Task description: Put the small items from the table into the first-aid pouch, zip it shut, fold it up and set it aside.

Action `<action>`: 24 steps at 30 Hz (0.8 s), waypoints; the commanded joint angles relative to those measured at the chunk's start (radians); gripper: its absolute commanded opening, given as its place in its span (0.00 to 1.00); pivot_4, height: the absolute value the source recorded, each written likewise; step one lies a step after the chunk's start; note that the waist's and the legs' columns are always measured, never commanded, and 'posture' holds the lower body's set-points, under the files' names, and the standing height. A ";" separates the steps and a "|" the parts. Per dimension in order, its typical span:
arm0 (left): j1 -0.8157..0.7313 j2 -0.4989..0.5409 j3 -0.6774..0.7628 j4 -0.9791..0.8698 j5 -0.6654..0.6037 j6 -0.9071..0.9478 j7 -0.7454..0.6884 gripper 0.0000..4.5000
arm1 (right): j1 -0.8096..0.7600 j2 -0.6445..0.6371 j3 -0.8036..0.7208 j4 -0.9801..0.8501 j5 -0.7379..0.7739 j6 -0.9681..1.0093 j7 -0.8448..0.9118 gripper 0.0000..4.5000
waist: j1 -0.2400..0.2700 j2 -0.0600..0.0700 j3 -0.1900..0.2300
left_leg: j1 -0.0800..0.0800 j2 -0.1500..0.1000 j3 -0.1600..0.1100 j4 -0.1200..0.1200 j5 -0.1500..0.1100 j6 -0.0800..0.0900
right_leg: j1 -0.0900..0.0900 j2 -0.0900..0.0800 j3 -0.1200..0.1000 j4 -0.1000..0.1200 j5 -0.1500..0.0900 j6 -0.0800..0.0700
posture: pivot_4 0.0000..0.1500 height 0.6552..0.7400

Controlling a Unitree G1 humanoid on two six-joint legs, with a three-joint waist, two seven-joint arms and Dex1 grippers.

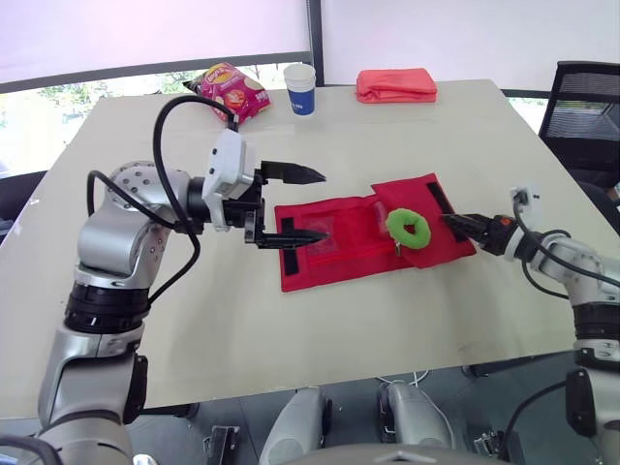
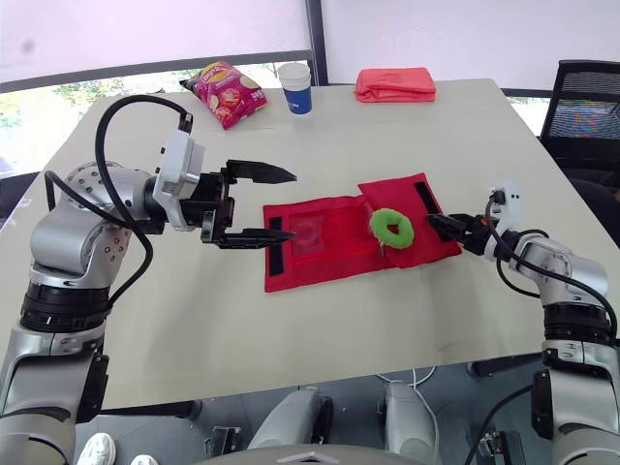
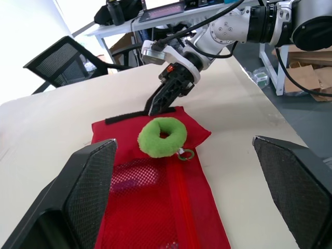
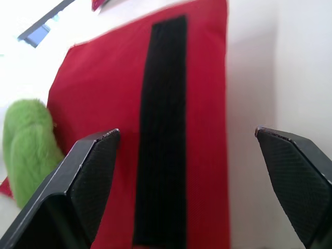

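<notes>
Left gripper (image 1: 325,205): I read it as released, with the two black fingers spread wide. It hovers over the left end of the pouch and carries nothing. The lower finger sits above the black strip (image 1: 287,247) at that end.

Right gripper (image 1: 451,222): in its wrist view the fingers stand well apart, so I call it released and empty. The tips are low at the right edge of the pouch, by the other black strip (image 4: 161,129). I cannot tell whether they touch the fabric.

Pouch (image 1: 339,254): red, lying flat and unfolded on the middle of the table (image 1: 291,329), between my two grippers. The right-hand flap sits at a slight angle to the rest. From the left wrist I see a mesh pocket (image 3: 150,181) with a red zipper (image 3: 182,207) running along it.

Green ring (image 1: 408,228): a fuzzy doughnut shape resting on top of the pouch, on its right part, just beside the right gripper's tips. A small metal loop (image 3: 185,153) shows at its edge.

Far edge of table: a pink snack bag (image 1: 231,89), a white and blue paper cup (image 1: 300,87) beside it, and a folded orange cloth (image 1: 395,84) further right. All three lie well apart from the pouch.

Off the table: a black mesh chair (image 1: 581,107) stands past the right corner.
</notes>
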 commanded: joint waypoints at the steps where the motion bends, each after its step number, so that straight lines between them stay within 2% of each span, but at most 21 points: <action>1: 0.000 0.015 0.037 -0.037 -0.015 -0.006 0.009 1.00 | 0.018 0.005 -0.015 -0.117 0.051 0.075 -0.013 0.66 | -0.001 0.000 0.000 | 0.000 0.000 0.000 0.000 0.000 0.000 | 0.000 0.000 0.000 0.000 0.000 0.000 | 1.00 0.99; 3: 0.006 0.018 0.040 -0.041 -0.017 -0.005 0.011 1.00 | 0.042 0.022 -0.035 -0.194 0.089 0.153 -0.061 0.42 | -0.003 0.000 0.000 | 0.000 0.000 0.000 0.000 0.000 0.000 | 0.000 0.000 0.000 0.000 0.000 0.000 | 1.00 0.99; 4: 0.008 0.019 0.041 -0.043 -0.017 -0.004 0.013 1.00 | 0.059 0.032 -0.041 -0.240 0.101 0.193 -0.098 0.33 | -0.005 0.000 0.000 | 0.000 0.001 0.000 0.000 0.000 0.000 | 0.000 -0.001 0.000 0.001 0.000 0.000 | 1.00 0.99; 5: 0.010 0.019 0.042 -0.044 -0.017 -0.004 0.014 1.00 | 0.070 0.043 -0.048 -0.276 0.109 0.227 -0.138 0.18 | -0.005 0.000 0.000 | 0.000 0.001 0.000 0.000 0.000 0.000 | 0.000 -0.001 0.001 0.000 0.000 0.000 | 1.00 0.99; 7: 0.015 0.019 0.042 -0.047 -0.017 -0.003 0.016 1.00 | 0.089 0.093 -0.081 -0.364 0.139 0.296 -0.243 0.00 | -0.005 0.000 0.000 | 0.001 0.002 -0.001 -0.001 0.000 0.000 | 0.000 -0.001 0.001 0.001 0.000 0.000 | 1.00 0.99; 10: 0.018 0.016 0.039 -0.044 -0.015 -0.007 0.016 1.00 | 0.116 0.189 -0.122 -0.505 0.177 0.392 -0.394 0.00 | -0.005 0.000 0.000 | 0.001 0.002 -0.001 -0.001 0.000 0.000 | -0.001 -0.001 0.002 0.001 0.000 0.000 | 1.00 0.99; 15: 0.015 0.006 0.030 -0.036 -0.010 -0.015 0.016 1.00 | 0.134 0.280 -0.172 -0.597 0.188 0.445 -0.539 0.00 | -0.003 0.001 0.000 | 0.001 0.001 -0.001 -0.001 0.000 0.000 | -0.001 0.000 0.001 0.001 0.000 0.000 | 1.00 0.99; 19: 0.011 0.001 0.027 -0.031 -0.011 -0.020 0.012 1.00 | 0.188 0.189 -0.071 -0.656 0.102 0.337 -0.477 0.00 | -0.001 0.001 0.000 | 0.001 0.001 -0.001 -0.001 0.000 0.000 | -0.001 0.001 0.000 0.001 0.000 0.000 | 1.00 0.99; 20: 0.010 0.001 0.027 -0.030 -0.011 -0.021 0.012 1.00 | 0.194 0.166 -0.068 -0.649 0.093 0.298 -0.450 0.18 | -0.001 0.001 0.000 | 0.001 0.000 -0.001 -0.001 0.000 0.000 | -0.001 0.001 -0.001 0.001 0.000 0.000 | 1.00 0.99; 21: 0.010 0.001 0.027 -0.030 -0.011 -0.021 0.011 1.00 | 0.198 0.149 -0.066 -0.643 0.089 0.264 -0.426 0.25 | -0.001 0.001 0.000 | 0.001 0.000 -0.001 -0.001 -0.001 0.001 | 0.000 0.001 -0.001 0.001 0.000 0.000 | 1.00 0.99; 23: 0.011 0.003 0.029 -0.028 -0.011 -0.021 0.010 1.00 | 0.210 0.101 -0.049 -0.640 0.063 0.171 -0.358 0.45 | -0.002 0.001 0.000 | 0.000 -0.001 0.000 0.000 -0.001 0.001 | 0.000 0.001 -0.001 0.001 0.000 0.000 | 1.00 0.99; 24: 0.013 0.005 0.031 -0.028 -0.011 -0.021 0.009 1.00 | 0.222 0.062 -0.034 -0.635 0.036 0.103 -0.302 0.61 | -0.003 0.001 0.000 | 0.001 0.000 0.000 0.000 -0.001 0.001 | 0.000 0.001 -0.001 0.001 0.000 0.000 | 1.00 0.99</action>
